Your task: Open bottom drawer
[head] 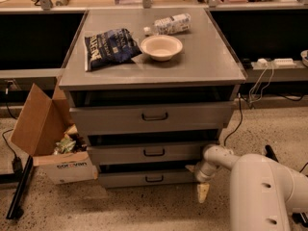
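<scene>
The bottom drawer [122, 179] is the lowest and slimmest of the three grey fronts in the bench [211, 61]. It sits near 6 o'clock in the view, just above the floor. It looks closed, or almost closed, with its front about in line with the drawer above it. Its small black handle [154, 178] is at the centre of the front.

The gripper [202, 192] hangs at about 4 o'clock from this handle, beside the right end of the drawer front. It points down at the floor and is apart from the handle. The jaws are released.

The drawer is metal, so I judge it stiff and not fragile. It should slide straight out under a steady pull, but its weight depends on contents that are hidden. The handle is the only good place to take hold. It is a thin, smooth loop with little room behind it, so a grip at its middle is safest. The pull should go straight toward 6 o'clock so that the drawer does not jam. A cardboard box [67, 167] stands just beside the drawer's left end, at 9 o'clock from the handle.
</scene>
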You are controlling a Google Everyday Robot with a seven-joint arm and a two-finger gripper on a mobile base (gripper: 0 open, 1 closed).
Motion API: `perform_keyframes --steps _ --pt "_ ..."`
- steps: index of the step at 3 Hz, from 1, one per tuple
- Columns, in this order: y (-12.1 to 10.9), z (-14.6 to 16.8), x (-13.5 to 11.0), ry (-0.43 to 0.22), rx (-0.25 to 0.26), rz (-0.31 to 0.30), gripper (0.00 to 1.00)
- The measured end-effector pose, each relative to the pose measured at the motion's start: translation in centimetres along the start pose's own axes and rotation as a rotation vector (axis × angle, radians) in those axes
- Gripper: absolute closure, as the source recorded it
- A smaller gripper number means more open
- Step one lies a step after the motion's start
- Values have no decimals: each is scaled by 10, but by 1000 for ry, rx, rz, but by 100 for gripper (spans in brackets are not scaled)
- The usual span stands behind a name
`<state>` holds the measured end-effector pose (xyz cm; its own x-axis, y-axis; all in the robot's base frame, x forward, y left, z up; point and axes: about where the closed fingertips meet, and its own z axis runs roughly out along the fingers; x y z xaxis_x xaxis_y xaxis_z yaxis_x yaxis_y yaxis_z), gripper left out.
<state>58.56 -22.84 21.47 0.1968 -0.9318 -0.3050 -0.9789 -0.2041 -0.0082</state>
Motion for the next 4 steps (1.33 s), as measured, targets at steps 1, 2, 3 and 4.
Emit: perform_keyframes --steps 1,2,3,4 --pt "-9 22 6 -20 55 15 0" --pt "-12 38 4 -24 38 13 0" --pt "-16 46 1 -28 25 7 0" --pt "-19 50 -2 -37 17 -7 2"
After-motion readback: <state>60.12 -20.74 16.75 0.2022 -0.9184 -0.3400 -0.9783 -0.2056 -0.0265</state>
